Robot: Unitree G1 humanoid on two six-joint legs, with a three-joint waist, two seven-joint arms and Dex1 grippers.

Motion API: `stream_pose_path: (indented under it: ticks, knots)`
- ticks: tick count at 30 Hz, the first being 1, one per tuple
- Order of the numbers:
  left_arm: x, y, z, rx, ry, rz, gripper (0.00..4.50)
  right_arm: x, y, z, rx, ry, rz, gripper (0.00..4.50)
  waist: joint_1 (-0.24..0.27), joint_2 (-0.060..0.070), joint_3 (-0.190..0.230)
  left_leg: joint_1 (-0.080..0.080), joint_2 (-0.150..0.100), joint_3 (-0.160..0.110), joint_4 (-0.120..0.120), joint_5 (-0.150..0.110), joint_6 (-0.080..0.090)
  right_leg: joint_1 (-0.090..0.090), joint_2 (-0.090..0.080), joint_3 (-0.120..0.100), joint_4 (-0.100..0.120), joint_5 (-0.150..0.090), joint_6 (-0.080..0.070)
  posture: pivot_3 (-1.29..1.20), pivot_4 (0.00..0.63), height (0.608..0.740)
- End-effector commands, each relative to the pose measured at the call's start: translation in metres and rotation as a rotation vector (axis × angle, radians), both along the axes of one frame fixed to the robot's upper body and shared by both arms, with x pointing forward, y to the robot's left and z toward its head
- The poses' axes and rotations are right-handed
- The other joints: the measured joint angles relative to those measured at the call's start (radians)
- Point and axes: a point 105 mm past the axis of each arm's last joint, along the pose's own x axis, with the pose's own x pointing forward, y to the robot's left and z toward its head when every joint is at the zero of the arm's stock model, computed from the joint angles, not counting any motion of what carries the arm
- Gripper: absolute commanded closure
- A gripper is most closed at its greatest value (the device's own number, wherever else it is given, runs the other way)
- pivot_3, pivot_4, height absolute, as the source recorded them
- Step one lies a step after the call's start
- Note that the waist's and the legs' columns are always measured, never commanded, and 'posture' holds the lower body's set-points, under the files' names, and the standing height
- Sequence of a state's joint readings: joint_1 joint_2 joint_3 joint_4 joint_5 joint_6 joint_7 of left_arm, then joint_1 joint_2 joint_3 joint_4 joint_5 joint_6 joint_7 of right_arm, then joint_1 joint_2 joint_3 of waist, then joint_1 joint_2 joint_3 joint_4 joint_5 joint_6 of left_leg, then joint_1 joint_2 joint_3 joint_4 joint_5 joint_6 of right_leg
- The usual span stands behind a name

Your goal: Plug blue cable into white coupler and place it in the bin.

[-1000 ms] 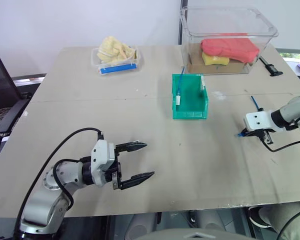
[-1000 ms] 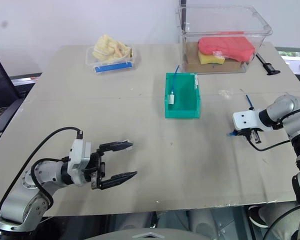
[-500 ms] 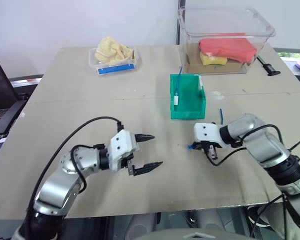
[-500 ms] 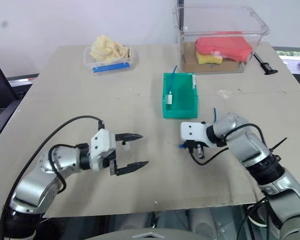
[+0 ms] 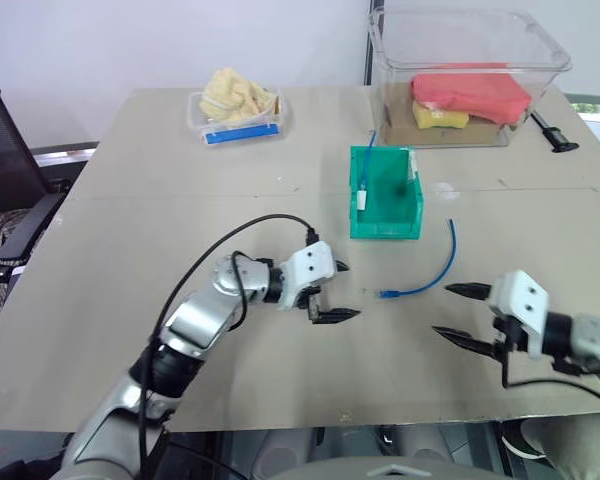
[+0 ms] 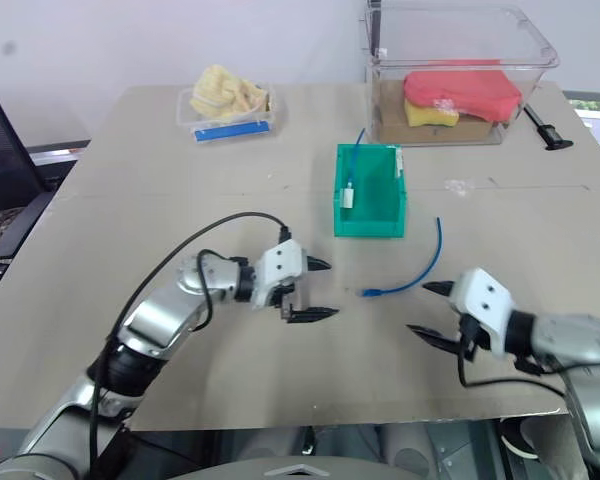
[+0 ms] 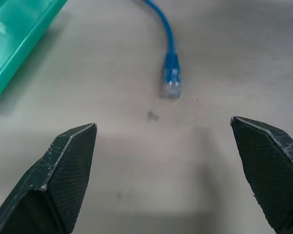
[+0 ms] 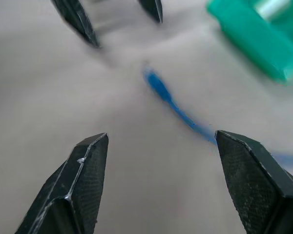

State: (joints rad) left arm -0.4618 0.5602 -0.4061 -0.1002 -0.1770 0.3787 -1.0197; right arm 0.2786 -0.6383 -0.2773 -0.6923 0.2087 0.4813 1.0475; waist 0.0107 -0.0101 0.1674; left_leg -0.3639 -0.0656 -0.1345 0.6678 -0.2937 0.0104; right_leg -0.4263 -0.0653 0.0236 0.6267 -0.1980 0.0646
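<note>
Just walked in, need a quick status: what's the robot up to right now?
A blue cable lies loose on the table, in front of the green bin. Nothing is held. The left pincer is open, pointing at the cable's near plug. The right pincer is open too, on the cable's other side. The bin already holds a white coupler with another blue cable plugged into it. The loose cable is not yet plugged into anything.

Table (image 5: 160, 230): bin (image 5: 384, 195), cable (image 5: 428, 271) (loose), tubs.

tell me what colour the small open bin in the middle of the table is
Teal green; the bin shows best in the left eye view.
</note>
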Motion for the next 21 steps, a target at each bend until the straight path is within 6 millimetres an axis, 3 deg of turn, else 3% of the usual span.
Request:
stream_pose_path:
  ticks: [1, 8, 12, 17, 18, 21]
  knots:
    - [0.010, -0.014, 0.005, 0.022, -0.042, -0.044, 0.00, -0.011, -0.007, 0.015, 0.007, -0.113, -0.133, 1.12, 0.003, 0.000, 0.000, 0.001, 0.000, 0.001, 0.000, 0.000, 0.001, 0.000, 0.000, 0.001, 0.000, 0.000, 0.000, 0.00, 0.150, 0.740]
    - [0.020, -0.046, 0.008, 0.082, -0.033, -0.122, 0.00, -0.030, -0.012, 0.008, -0.030, -0.117, -0.230, 1.12, 0.002, 0.000, 0.000, 0.004, 0.000, 0.002, 0.003, -0.002, 0.004, 0.006, 0.001, 0.000, 0.000, -0.001, 0.005, 0.00, 0.150, 0.740]
    - [0.017, -0.053, -0.001, 0.157, -0.006, -0.170, 1.06, -0.032, -0.011, 0.011, -0.032, -0.129, -0.260, 1.09, -0.002, 0.000, 0.000, 0.004, 0.000, 0.002, 0.003, 0.000, 0.000, 0.005, 0.001, 0.001, 0.000, 0.001, 0.002, 0.00, 0.150, 0.740]
    - [0.015, -0.047, -0.008, 0.234, -0.012, -0.209, 3.31, -0.031, -0.009, 0.016, -0.017, -0.137, -0.289, 1.09, 0.002, 0.000, 0.000, 0.004, 0.000, 0.002, 0.002, 0.000, 0.000, 0.005, 0.001, 0.000, 0.000, 0.001, 0.002, 0.00, 0.150, 0.740]
    - [0.015, -0.046, -0.009, 0.242, -0.012, -0.214, 4.04, -0.031, -0.009, 0.017, -0.012, -0.138, -0.294, 1.09, 0.002, 0.000, 0.000, 0.004, 0.000, 0.002, 0.002, 0.000, 0.001, 0.005, 0.001, 0.000, 0.000, 0.001, 0.002, 0.00, 0.150, 0.740]
    - [0.015, -0.045, -0.004, 0.218, -0.030, -0.214, 4.40, -0.030, -0.004, 0.021, 0.058, -0.132, -0.332, 1.09, 0.001, 0.000, 0.000, 0.004, 0.000, 0.002, 0.002, -0.001, 0.002, 0.005, 0.001, 0.001, 0.000, 0.001, 0.002, 0.00, 0.150, 0.740]
